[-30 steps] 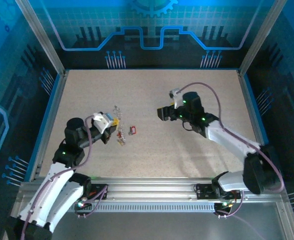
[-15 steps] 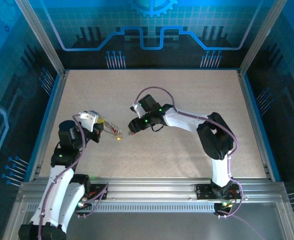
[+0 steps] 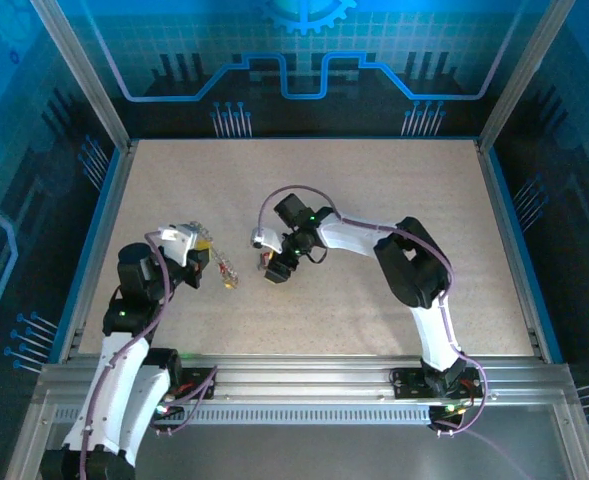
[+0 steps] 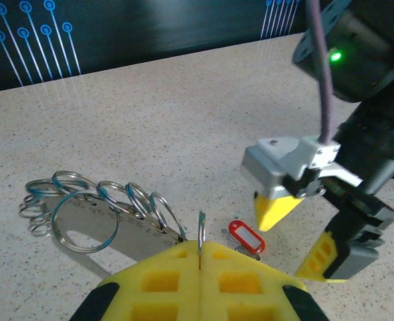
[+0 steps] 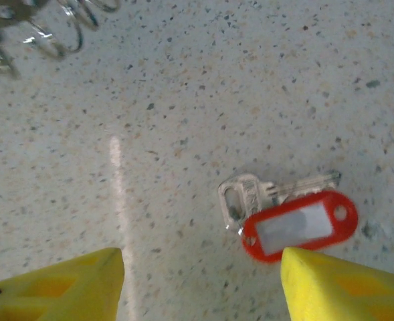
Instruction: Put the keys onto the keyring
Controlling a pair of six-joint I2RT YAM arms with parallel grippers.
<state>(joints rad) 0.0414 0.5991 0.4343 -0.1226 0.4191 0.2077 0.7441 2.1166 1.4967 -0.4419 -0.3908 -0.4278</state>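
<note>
My left gripper (image 4: 200,249) is shut on one thin ring at the end of the keyring (image 4: 93,208), a chain of several silvery loops stretching away to the left. In the top view the left gripper (image 3: 210,258) holds the keyring (image 3: 228,271) well above the table. A silver key with a red tag (image 5: 296,226) lies flat on the table. My right gripper (image 5: 203,281) hovers open over it, the tag close to its right finger. From the left wrist the key (image 4: 245,237) lies just left of the right gripper (image 4: 298,231). In the top view the right gripper (image 3: 274,270) points down.
The speckled beige table (image 3: 374,190) is fenced by a blue rim (image 3: 104,220) and metal posts. The two grippers stand close together left of the middle. The right arm's purple cable (image 4: 322,80) hangs near the left gripper.
The right arm has swung left and come down over the red-tagged key. The left gripper has lowered the keyring slightly and has held still for the last half second.
</note>
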